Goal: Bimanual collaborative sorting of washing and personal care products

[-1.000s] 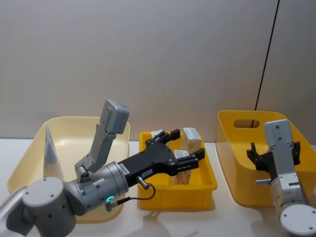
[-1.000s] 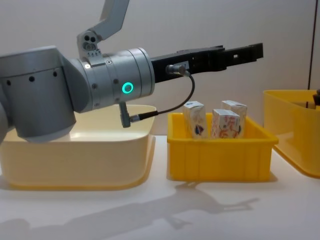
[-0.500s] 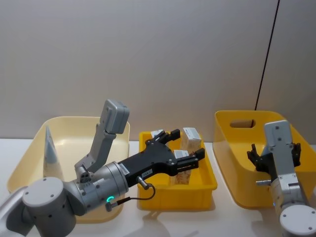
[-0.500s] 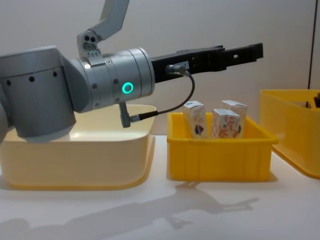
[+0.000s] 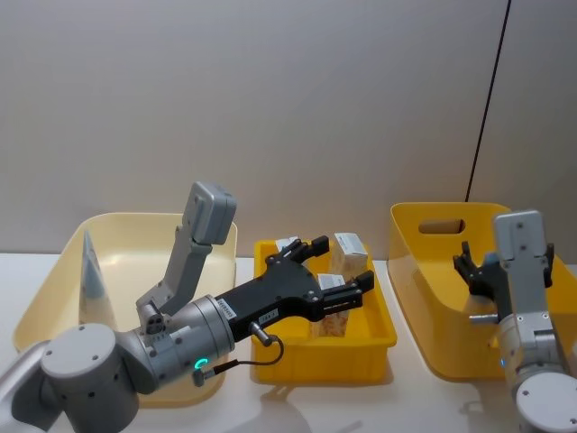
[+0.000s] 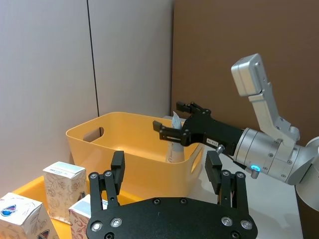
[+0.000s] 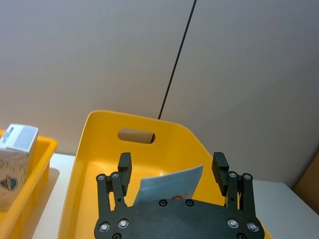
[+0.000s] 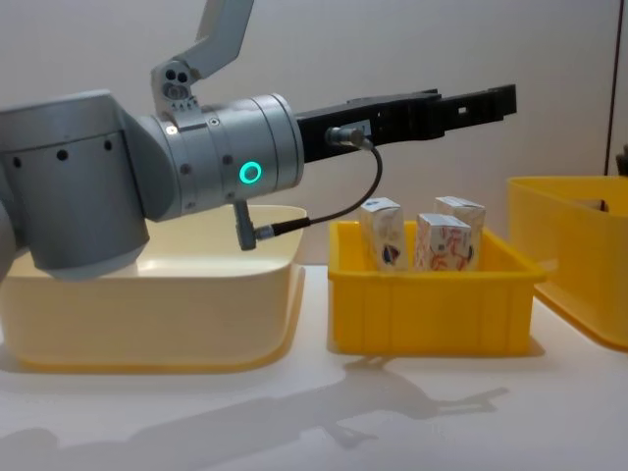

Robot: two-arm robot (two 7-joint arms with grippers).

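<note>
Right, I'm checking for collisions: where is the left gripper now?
In the head view the left gripper is open above the small yellow bin in the middle, over the white cartons standing in it.

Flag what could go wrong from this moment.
The left gripper hangs with jaws open over closely packed cartons; coming down, a jaw may topple a neighbour. The tube sits just under the open right gripper in the yellow bin; a downward move could crush it.

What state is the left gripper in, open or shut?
Open: the left gripper has its fingers spread wide above the cartons, holding nothing.
</note>
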